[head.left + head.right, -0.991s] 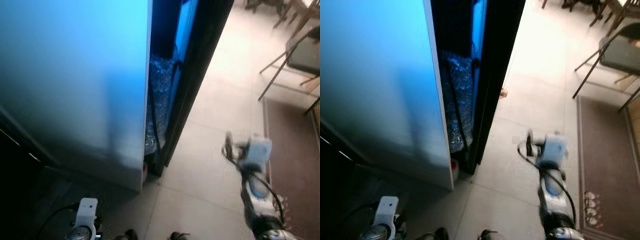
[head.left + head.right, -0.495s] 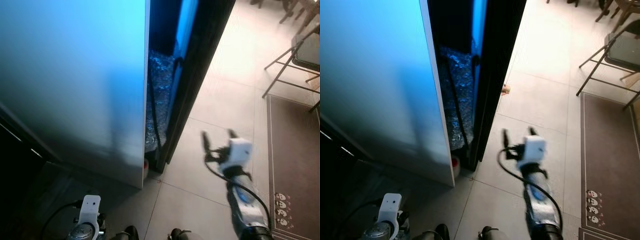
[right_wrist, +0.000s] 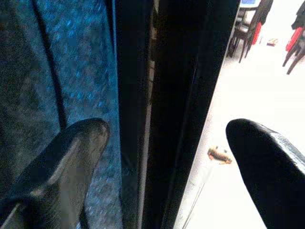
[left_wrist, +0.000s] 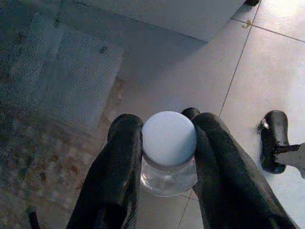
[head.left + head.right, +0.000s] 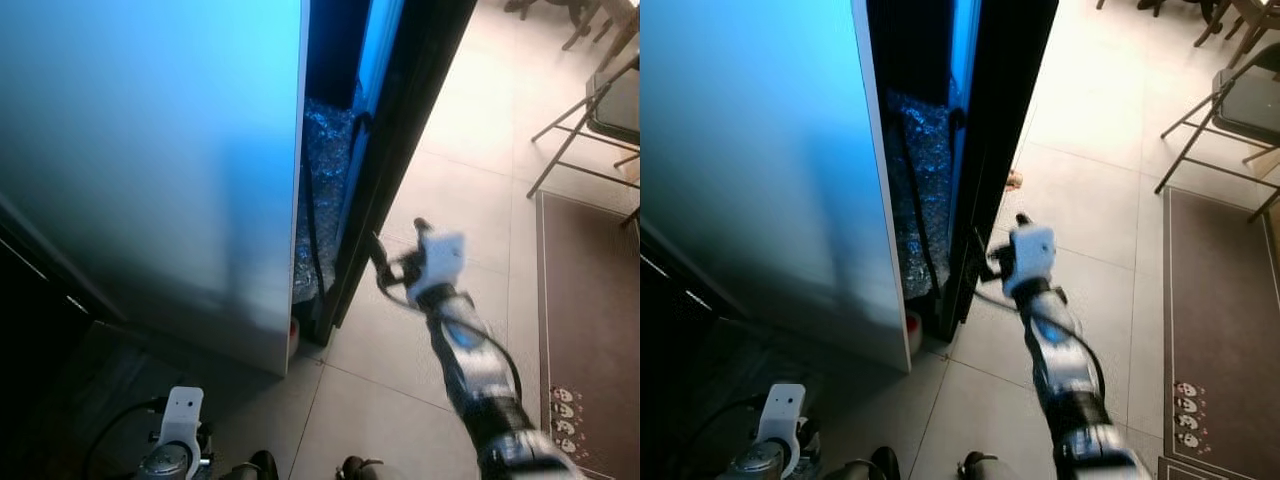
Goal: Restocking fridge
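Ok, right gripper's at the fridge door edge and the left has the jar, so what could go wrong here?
The right gripper is open, its fingers astride the dark door edge; a shallow bite could slip off as it pulls. The left gripper pinches the jar just under its white lid, well above the floor tiles; a jolt could drop it.

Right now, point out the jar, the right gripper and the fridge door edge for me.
jar [image 4: 168, 143]: left wrist view, on its white lid.
right gripper [image 3: 167, 157]: right wrist view, midway between its open fingertips.
fridge door edge [image 5: 985, 150]: right eye view, on the dark edge.
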You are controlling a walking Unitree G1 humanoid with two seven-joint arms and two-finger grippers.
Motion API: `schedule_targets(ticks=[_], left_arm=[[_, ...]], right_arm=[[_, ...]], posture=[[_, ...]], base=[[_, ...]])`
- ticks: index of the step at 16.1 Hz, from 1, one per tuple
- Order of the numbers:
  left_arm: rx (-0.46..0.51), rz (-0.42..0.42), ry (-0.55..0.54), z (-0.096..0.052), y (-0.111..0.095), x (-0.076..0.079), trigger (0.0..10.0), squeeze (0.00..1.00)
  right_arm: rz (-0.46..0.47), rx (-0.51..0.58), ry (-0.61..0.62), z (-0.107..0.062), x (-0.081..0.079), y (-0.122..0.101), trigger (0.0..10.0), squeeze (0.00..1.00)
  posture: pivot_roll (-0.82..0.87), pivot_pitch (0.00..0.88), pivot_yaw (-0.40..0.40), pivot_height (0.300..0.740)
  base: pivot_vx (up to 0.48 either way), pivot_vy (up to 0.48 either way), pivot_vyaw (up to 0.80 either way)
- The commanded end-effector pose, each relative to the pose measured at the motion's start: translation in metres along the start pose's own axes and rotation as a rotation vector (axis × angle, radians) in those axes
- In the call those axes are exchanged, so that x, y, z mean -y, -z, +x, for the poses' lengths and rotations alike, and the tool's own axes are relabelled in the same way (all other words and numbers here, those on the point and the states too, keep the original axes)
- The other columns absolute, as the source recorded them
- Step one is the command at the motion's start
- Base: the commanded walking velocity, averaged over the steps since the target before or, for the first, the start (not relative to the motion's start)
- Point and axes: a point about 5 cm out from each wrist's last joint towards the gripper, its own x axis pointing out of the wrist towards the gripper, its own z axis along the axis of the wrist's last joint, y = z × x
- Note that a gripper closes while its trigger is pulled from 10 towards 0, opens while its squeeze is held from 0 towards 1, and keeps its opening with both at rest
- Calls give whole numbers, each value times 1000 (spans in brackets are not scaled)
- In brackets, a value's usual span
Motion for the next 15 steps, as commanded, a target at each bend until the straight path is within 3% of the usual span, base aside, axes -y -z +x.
schedule_targets(ticks=[1,5,6,7,13,15], left_arm=[[-22,6,3,-1,7,3,10000,0],[-15,8,0,-1,6,2,10000,0],[-14,9,0,-1,5,2,10000,0],[-13,9,1,-1,5,2,10000,0],[1,6,5,0,0,5,10000,0],[5,4,5,0,1,6,10000,0]], right_arm=[[-6,-48,21,0,4,6,10000,1000],[-5,-73,-18,12,0,3,10000,1000],[-30,-77,-43,15,-2,2,10000,39],[-31,-83,-35,17,-1,1,10000,0],[-106,-76,-17,36,7,-18,10000,0],[-84,-46,19,38,10,-23,10000,0]], posture=[[-102,166,-63,740],[-96,151,-62,740],[-96,151,-62,740],[-93,144,-60,740],[-93,154,-64,740],[-89,162,-69,740]], base=[[0,0,0],[0,0,0],[0,0,0],[0,0,0],[0,0,0],[0,0,0]])
